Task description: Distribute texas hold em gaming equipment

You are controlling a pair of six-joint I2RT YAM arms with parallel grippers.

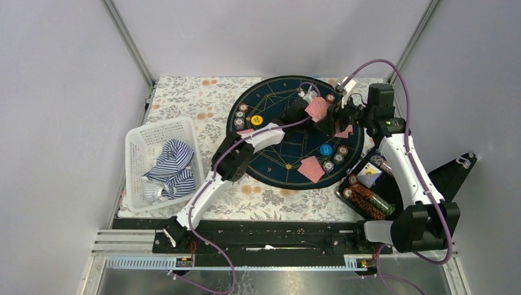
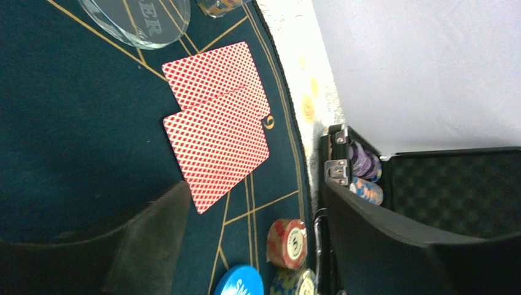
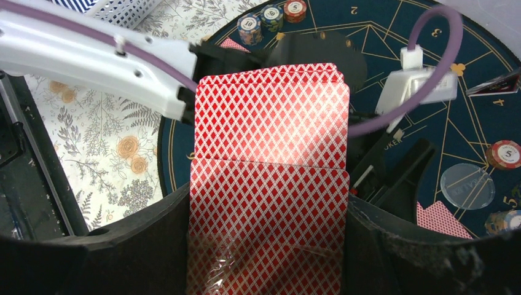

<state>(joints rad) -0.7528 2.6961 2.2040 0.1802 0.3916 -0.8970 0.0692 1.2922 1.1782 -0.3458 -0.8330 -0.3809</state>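
My right gripper (image 3: 268,212) is shut on a deck of red-backed playing cards (image 3: 270,141), held above the round dark blue mat (image 1: 276,163); from above the deck (image 1: 317,109) hangs over the mat's far right part. My left gripper (image 2: 255,203) is open and holds nothing, just short of two overlapping red-backed cards (image 2: 218,123) lying on the mat near its right edge. A red chip stack (image 2: 287,243) and the blue disc (image 2: 239,283) sit between its fingers' line and the mat edge. The yellow disc (image 1: 257,120) lies on the mat's left side.
An open black case (image 1: 368,190) with chip rows stands right of the mat. A white basket (image 1: 161,161) holding the striped cloth stands at the left. More cards (image 1: 311,168) and chip stacks (image 1: 239,115) lie on the mat. A clear round button (image 2: 138,24) lies beyond the two cards.
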